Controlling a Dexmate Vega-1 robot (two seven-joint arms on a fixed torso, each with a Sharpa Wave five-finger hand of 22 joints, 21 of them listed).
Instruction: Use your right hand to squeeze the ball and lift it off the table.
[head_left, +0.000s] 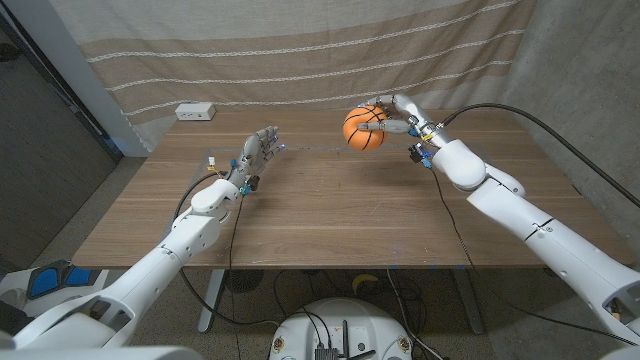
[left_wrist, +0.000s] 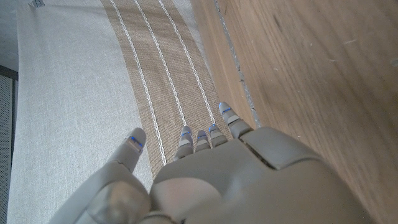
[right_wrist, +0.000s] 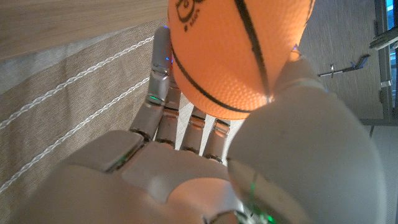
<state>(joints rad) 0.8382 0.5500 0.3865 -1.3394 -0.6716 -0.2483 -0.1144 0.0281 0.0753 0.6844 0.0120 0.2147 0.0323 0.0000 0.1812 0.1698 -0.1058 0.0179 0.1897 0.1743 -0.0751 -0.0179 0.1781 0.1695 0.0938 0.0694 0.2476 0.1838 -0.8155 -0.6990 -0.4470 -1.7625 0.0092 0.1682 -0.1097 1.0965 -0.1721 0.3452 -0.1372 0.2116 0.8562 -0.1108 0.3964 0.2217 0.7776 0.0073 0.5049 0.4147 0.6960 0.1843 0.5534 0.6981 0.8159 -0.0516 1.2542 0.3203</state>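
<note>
Wooden table (head_left: 330, 210), striped curtain (head_left: 300, 50) behind

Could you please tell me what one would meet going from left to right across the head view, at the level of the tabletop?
White power strip → left robot hand → orange ball → right robot hand, which holds the ball.

— Where does the ball (head_left: 363, 128) sit?

— In the right hand (head_left: 396, 117), above the far right part of the table (head_left: 330, 215) — clear of the wood.

— And the other side?

— The left hand (head_left: 255, 156) is over the table's far left part, well apart from the ball. Behind it, near the back edge, lies a power strip (head_left: 195, 112) (just before the curtain (head_left: 300, 50)).
</note>
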